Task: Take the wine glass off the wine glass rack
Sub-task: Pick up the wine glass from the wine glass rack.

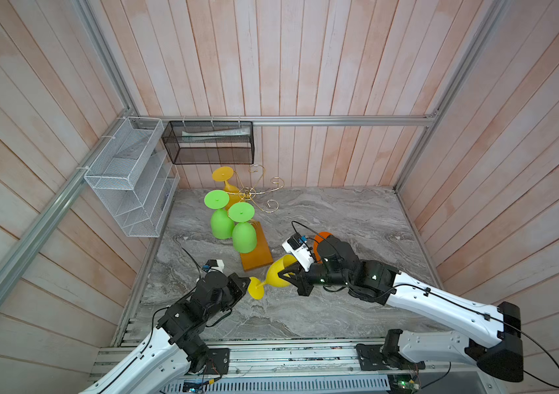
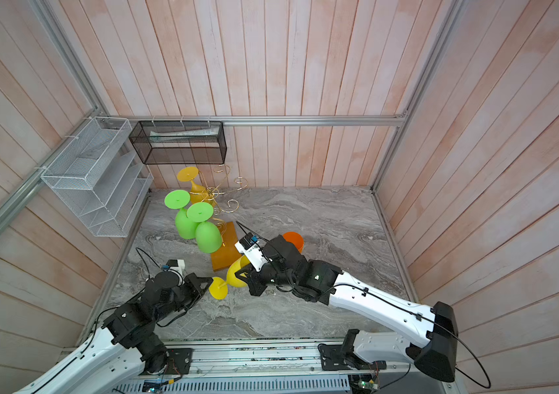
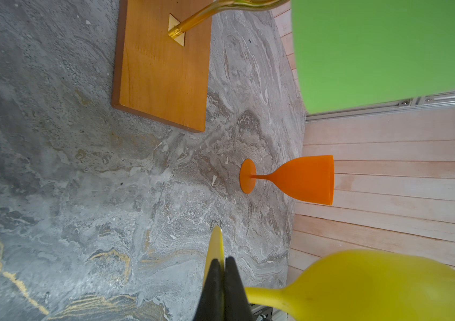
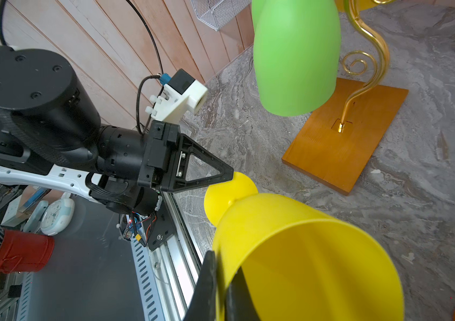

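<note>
L gripper jaws pinched shut on foot of yellow wine glass; R gripper jaws clamp its bowl rim. Glass mid-air btwn both, clear of wine glass rack just beyond tips. Removal looks done; set-down left. Rack holds 2 green glasses + another yellow glass. Farther out, black mesh basket: pale long item, unclear.

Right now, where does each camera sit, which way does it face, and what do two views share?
Top view: overhead, facing down on the table, wine glass rack, left arm, right arm.
Top view: same head, same table.
Left wrist: along the left hand, shut on the yellow glass foot.
Right wrist: along the right hand, gripping its rim; left hand shows.
Shared: yellow glass, rack base.
</note>
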